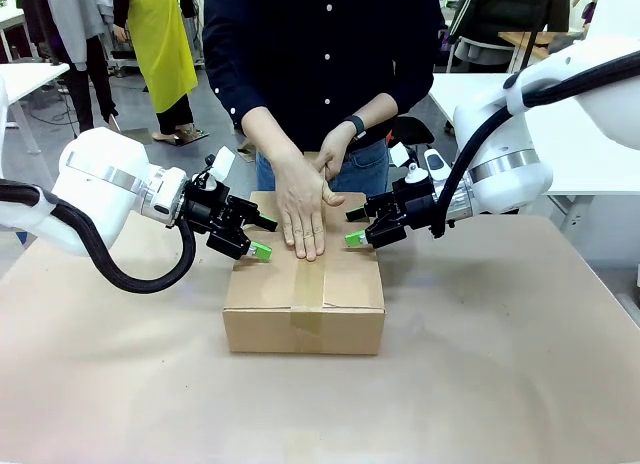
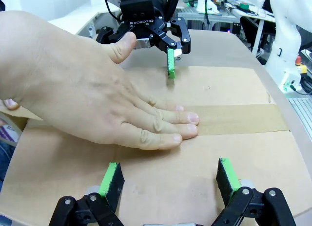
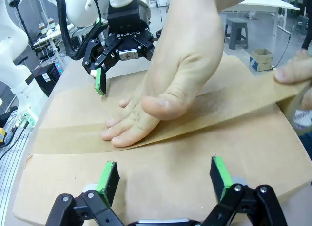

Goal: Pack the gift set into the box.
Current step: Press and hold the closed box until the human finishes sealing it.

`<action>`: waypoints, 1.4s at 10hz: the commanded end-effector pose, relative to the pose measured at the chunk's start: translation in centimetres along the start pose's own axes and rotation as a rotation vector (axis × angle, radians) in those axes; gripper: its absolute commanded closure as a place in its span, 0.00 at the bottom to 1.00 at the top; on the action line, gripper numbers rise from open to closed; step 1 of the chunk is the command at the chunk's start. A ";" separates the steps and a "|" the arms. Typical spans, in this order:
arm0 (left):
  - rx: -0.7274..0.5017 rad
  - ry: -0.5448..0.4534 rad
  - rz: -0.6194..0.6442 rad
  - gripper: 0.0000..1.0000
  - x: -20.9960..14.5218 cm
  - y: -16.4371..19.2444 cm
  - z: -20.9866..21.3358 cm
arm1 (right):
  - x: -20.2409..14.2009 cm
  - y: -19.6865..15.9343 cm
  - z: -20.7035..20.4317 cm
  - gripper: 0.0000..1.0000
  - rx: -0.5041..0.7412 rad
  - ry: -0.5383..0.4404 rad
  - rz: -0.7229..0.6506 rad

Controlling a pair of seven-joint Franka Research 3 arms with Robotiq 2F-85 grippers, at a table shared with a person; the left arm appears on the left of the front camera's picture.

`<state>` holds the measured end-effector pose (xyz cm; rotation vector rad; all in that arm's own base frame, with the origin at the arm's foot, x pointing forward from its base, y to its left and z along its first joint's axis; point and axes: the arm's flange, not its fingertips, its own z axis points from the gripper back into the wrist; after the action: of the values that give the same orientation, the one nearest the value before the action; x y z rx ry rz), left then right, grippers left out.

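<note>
The shallow brown corrugated cardboard box (image 1: pixel 304 306) sits closed on the table between my grippers. Left gripper (image 1: pixel 253 236) at its left top edge, fingers apart; right gripper (image 1: pixel 358 227) at its right, likewise apart. A person's hand (image 1: pixel 301 202) presses brown tape (image 1: pixel 308 296) along the seam

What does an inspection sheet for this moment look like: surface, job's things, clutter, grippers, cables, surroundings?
Surface: table under brown covering.
Job's things: box closed, tape strip along its seam; a person's hand presses the tape flat; gift set: nothing seen.
Clutter: nothing seen.
Grippers: left gripper and right gripper open at the box's two sides, holding nothing.
Cables: black hose looping from the left arm.
Surroundings: white tables, people standing behind.
</note>
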<state>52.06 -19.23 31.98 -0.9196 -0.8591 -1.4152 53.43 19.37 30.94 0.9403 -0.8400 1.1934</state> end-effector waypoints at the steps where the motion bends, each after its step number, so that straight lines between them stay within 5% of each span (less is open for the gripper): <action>1: 0.001 0.004 -0.011 0.00 -0.2 0.0 -0.1 | -0.2 -0.2 -0.1 0.00 0.005 -0.001 -0.003; 14: 0.001 0.004 -0.011 0.00 -0.2 0.0 -0.1 | -0.2 -0.2 -0.1 0.00 0.005 -0.001 -0.003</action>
<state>52.07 -19.26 32.07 -0.9205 -0.8606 -1.4165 53.43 19.39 30.96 0.9422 -0.8404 1.1940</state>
